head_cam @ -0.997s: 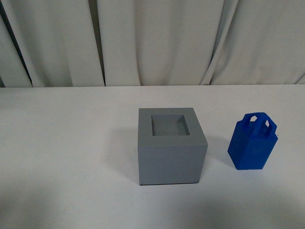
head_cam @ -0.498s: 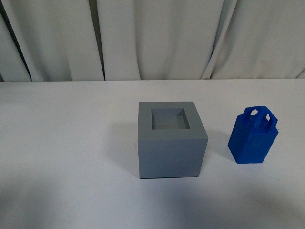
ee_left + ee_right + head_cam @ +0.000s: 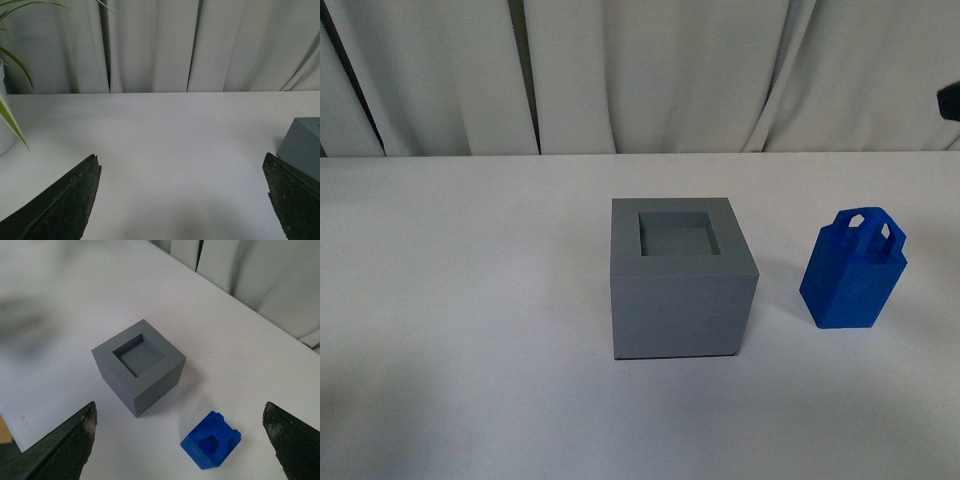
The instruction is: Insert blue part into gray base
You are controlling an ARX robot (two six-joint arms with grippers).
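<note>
Beneath the wide-open right pincer stands the ungrasped bright blue plastic handled block, beside the gray recessed plastic cube; approach stage, seemingly, next needing descent onto its handle

text check | I read no lettering, label or number on the gray base or the blue part
</note>
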